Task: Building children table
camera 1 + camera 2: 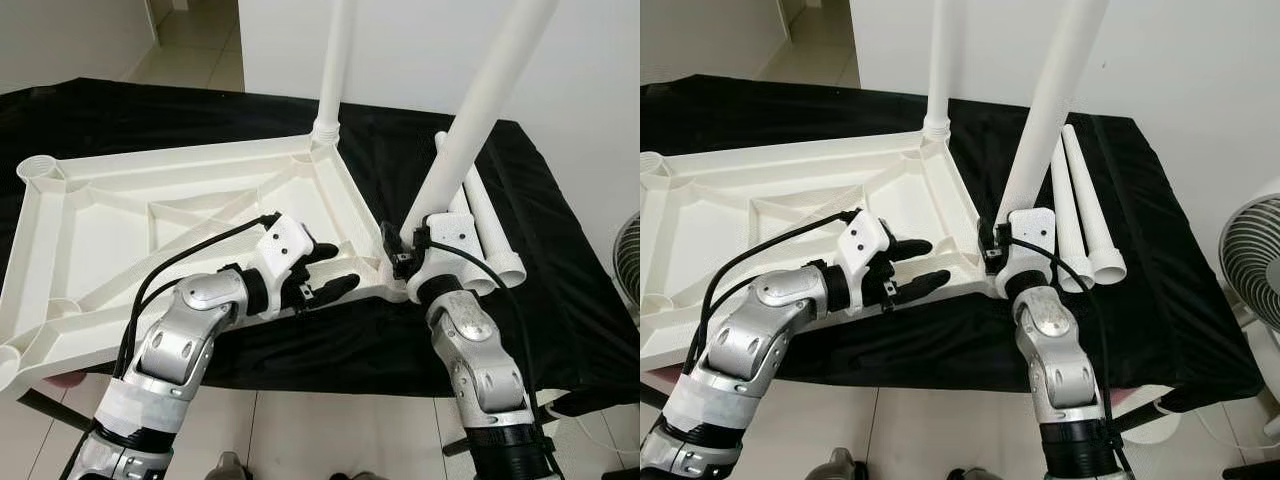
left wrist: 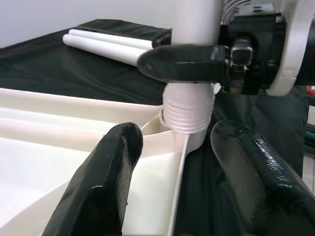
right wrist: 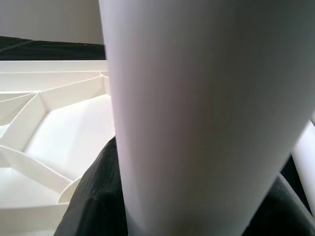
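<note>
right claw (image 1: 402, 250) grasping table leg (image 1: 480, 110), top cut off | left claw (image 1: 325, 270) released beside tabletop (image 1: 90, 220) corner socket

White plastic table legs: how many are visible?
4: one white leg standing in the tabletop's far corner, one tilted leg in the right gripper, two loose legs on black cloth.
</note>
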Tool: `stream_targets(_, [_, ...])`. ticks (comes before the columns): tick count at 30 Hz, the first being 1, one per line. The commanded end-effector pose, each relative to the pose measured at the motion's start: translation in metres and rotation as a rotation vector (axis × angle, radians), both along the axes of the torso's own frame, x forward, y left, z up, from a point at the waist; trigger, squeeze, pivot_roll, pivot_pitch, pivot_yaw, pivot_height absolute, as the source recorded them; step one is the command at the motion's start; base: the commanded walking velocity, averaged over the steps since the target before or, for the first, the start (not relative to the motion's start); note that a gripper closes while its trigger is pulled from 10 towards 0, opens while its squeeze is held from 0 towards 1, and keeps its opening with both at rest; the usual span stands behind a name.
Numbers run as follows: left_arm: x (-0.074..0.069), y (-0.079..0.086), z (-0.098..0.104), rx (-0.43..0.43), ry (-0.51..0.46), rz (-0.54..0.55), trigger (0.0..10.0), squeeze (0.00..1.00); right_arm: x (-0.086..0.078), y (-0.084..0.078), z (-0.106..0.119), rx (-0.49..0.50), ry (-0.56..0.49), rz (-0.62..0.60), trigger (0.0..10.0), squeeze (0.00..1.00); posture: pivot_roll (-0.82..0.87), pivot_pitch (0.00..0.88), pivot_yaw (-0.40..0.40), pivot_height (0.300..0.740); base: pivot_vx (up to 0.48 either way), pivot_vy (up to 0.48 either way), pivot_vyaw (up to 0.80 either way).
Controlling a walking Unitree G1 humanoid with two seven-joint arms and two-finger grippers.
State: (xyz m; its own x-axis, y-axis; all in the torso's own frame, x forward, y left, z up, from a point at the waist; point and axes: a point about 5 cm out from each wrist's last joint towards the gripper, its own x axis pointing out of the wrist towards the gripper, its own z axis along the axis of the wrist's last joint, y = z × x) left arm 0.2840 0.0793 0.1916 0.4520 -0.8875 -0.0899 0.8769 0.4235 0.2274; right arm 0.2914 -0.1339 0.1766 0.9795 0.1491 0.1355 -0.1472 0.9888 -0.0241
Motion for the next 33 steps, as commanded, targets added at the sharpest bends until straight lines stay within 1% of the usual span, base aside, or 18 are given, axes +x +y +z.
stream_targets(1, [0.001,0.001,0.003,-0.008,-0.011,0.048,10.0,0.0,-0.002,-0.006,-0.009,0.0,0.048,-0.027,10.0,0.0,0.14,0.062,-0.07,0.74,0.0,0.0,0.0])
stream_targets(3, [0.001,0.001,0.003,-0.01,-0.01,0.049,10.0,0.0,-0.003,-0.007,-0.009,0.001,0.05,-0.027,10.0,0.0,0.14,0.062,-0.07,0.74,0.0,0.0,0.0])
stream_targets(5, [0.001,0.002,0.006,-0.016,-0.011,0.053,10.0,0.0,0.001,-0.008,-0.016,0.014,0.067,-0.035,10.0,0.0,0.13,0.07,-0.064,0.74,0.0,0.0,0.0])
stream_targets(8, [0.001,0.002,0.007,-0.02,-0.011,0.056,10.0,0.0,0.003,-0.009,-0.018,0.016,0.075,-0.039,10.0,0.0,0.13,0.073,-0.062,0.74,0.0,0.0,0.0])
stream_targets(10, [0.001,0.002,0.008,-0.019,-0.016,0.057,10.0,0.0,0.009,-0.01,-0.019,0.044,0.079,-0.049,10.0,0.0,0.14,0.081,-0.058,0.74,0.0,0.0,0.0])
stream_targets(11, [0.001,0.002,0.008,-0.019,-0.016,0.057,10.0,0.0,0.009,-0.01,-0.019,0.044,0.079,-0.049,10.0,0.0,0.14,0.081,-0.058,0.74,0.0,0.0,0.0])
stream_targets(13, [0.001,0.001,0.009,-0.02,-0.019,0.057,10.0,0.0,0.018,-0.011,-0.019,0.069,0.084,-0.055,10.0,0.0,0.14,0.085,-0.055,0.74,0.0,0.0,0.0])
stream_targets(19, [0.0,0.001,0.011,-0.023,-0.024,0.06,10.0,0.0,0.023,-0.008,-0.02,0.074,0.098,-0.034,10.0,0.0,0.15,0.092,-0.058,0.74,0.0,0.0,0.0])
stream_targets(24, [0.0,0.003,0.013,-0.021,-0.027,0.066,10.0,0.0,0.019,-0.004,-0.023,0.034,0.092,0.002,10.0,0.0,0.15,0.095,-0.062,0.74,0.0,0.0,0.0])
stream_targets(26, [0.0,0.005,0.013,-0.024,-0.027,0.075,10.0,0.0,0.014,-0.002,-0.026,0.009,0.084,0.035,10.0,0.0,0.15,0.097,-0.064,0.74,0.0,0.0,0.0])
stream_targets(27, [0.0,0.005,0.013,-0.024,-0.027,0.075,10.0,0.0,0.014,-0.002,-0.026,0.009,0.084,0.035,10.0,0.0,0.15,0.097,-0.064,0.74,0.0,0.0,0.0])
stream_targets(29, [0.001,0.006,0.014,-0.028,-0.029,0.082,10.0,0.0,0.006,0.002,-0.029,-0.038,0.054,0.085,10.0,0.0,0.15,0.099,-0.065,0.74,0.0,0.0,0.0])
stream_targets(32, [0.001,0.006,0.015,-0.029,-0.03,0.083,10.0,0.0,0.003,0.003,-0.03,-0.048,0.043,0.101,10.0,0.0,0.15,0.099,-0.065,0.74,0.0,0.0,0.0])
stream_targets(33, [0.001,0.006,0.015,-0.03,-0.031,0.084,10.0,0.0,-0.001,0.003,-0.031,-0.047,0.035,0.115,10.0,0.0,0.15,0.101,-0.062,0.74,0.0,0.0,0.0])
